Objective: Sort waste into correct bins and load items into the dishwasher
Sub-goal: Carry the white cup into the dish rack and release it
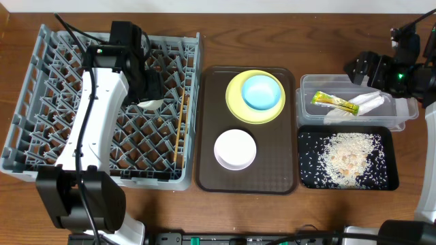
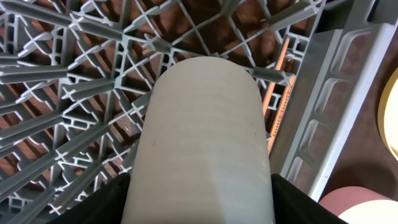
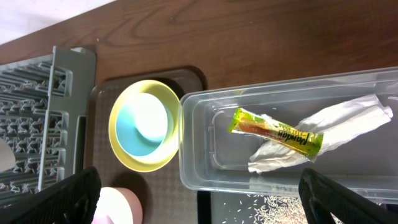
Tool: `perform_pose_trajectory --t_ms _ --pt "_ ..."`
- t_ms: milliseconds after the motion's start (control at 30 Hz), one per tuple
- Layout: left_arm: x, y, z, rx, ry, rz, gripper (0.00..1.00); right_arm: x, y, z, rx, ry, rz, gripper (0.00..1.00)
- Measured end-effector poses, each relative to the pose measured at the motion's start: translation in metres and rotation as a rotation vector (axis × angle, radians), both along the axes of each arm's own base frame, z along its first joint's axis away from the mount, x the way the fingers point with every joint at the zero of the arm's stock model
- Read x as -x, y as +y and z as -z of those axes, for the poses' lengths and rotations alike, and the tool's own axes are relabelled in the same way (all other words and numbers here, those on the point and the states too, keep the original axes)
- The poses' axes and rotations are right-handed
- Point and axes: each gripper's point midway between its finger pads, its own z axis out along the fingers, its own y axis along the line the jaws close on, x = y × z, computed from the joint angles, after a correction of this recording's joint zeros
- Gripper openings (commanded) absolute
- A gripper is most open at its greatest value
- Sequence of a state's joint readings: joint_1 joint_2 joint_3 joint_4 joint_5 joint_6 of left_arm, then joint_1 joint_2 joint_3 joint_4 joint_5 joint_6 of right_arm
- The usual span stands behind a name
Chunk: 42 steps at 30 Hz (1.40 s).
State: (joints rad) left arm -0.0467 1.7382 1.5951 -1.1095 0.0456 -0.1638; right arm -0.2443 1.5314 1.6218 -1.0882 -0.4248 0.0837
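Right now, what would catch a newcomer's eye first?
The left end effector holds a white cup over the grey rack. Mid-table, a blue bowl sits in a yellow plate on the brown tray. Far right, rice lies scattered in the black tray.

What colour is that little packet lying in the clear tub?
The packet is yellow-green with some reddish print. The right wrist view shows it best.

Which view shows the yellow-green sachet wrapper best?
Right wrist: the sachet wrapper lies large and unobstructed on the napkin in the clear tub. Overhead shows it small; left wrist does not show it.
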Motion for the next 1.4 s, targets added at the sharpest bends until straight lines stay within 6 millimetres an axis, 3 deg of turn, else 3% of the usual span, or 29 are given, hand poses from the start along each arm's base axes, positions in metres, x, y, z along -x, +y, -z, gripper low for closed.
perform_pose_trajectory --t_ms 267,400,533,900,1167,1300,1400 --pt "0.001 0.000 0.012 0.000 0.009 0.000 0.35 0.000 0.000 0.000 0.000 0.000 0.000 0.99" --pt "0.006 0.000 0.020 -0.002 0.033 0.000 0.56 0.000 0.000 0.000 0.000 0.000 0.000 0.99" --pt "0.002 0.002 0.020 -0.009 0.014 -0.002 0.70 0.000 0.000 0.000 0.000 0.000 0.000 0.99" --pt "0.000 0.005 0.020 -0.026 0.008 -0.006 0.80 0.000 -0.001 0.000 0.003 0.001 0.002 0.99" --pt "0.000 0.005 0.019 -0.026 0.004 -0.006 0.81 0.000 -0.001 0.000 0.003 0.001 0.002 0.99" --pt "-0.001 0.005 0.003 -0.023 -0.048 -0.009 0.87 0.000 -0.001 0.000 0.003 0.001 0.002 0.99" --pt "-0.006 0.009 -0.031 -0.041 -0.178 -0.025 0.89 0.000 -0.001 0.000 0.003 0.001 0.002 0.99"
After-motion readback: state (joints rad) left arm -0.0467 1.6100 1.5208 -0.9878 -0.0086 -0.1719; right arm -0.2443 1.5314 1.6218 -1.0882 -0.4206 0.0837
